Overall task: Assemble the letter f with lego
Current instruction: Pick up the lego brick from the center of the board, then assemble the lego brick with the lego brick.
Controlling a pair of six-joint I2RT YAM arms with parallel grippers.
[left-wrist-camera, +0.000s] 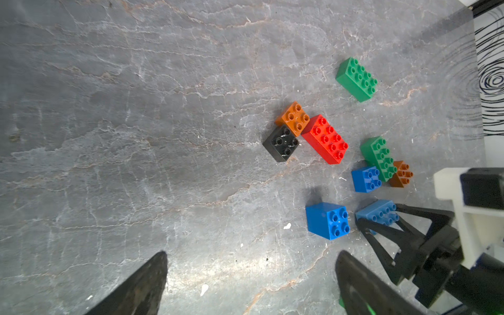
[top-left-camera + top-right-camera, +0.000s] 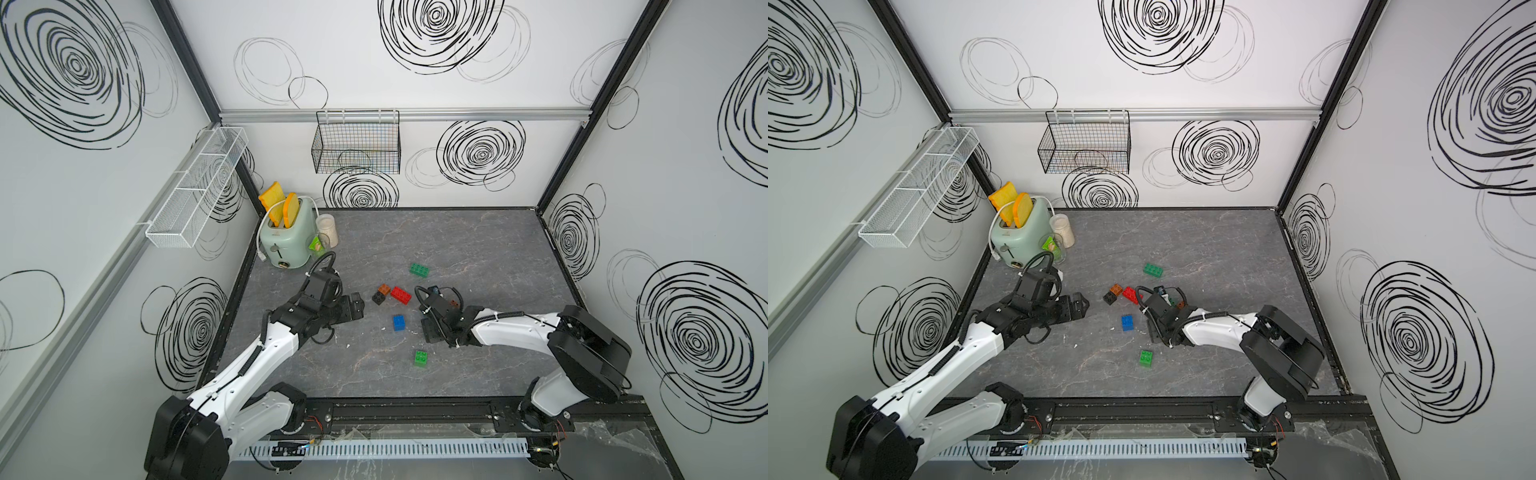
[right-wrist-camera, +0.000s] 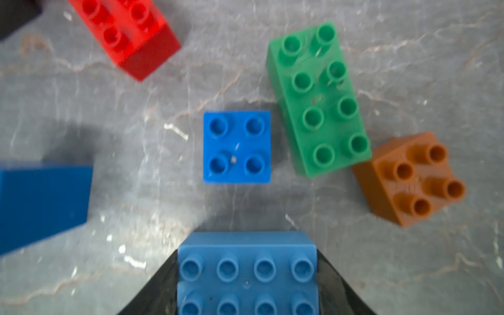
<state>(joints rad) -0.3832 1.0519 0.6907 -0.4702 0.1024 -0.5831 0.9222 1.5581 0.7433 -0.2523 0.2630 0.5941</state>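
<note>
My right gripper (image 3: 246, 289) is shut on a light blue oblong brick (image 3: 246, 270), held just above the table. Beyond it lie a small blue square brick (image 3: 236, 146), a green oblong brick (image 3: 317, 98) and an orange square brick (image 3: 411, 180). In the left wrist view a red oblong brick (image 1: 324, 139), an orange brick (image 1: 293, 117) and a black brick (image 1: 281, 143) lie together, with a blue brick (image 1: 327, 221) nearer. My left gripper (image 1: 252, 261) is open over bare table, left of the bricks. A green square brick (image 2: 421, 358) lies nearest the front.
A mint toaster (image 2: 286, 241) with toast and a jar (image 2: 327, 230) stand in the back left corner. A black wire basket (image 2: 356, 143) and a white mesh shelf (image 2: 195, 187) hang on the walls. Another green oblong brick (image 2: 419, 270) lies farther back.
</note>
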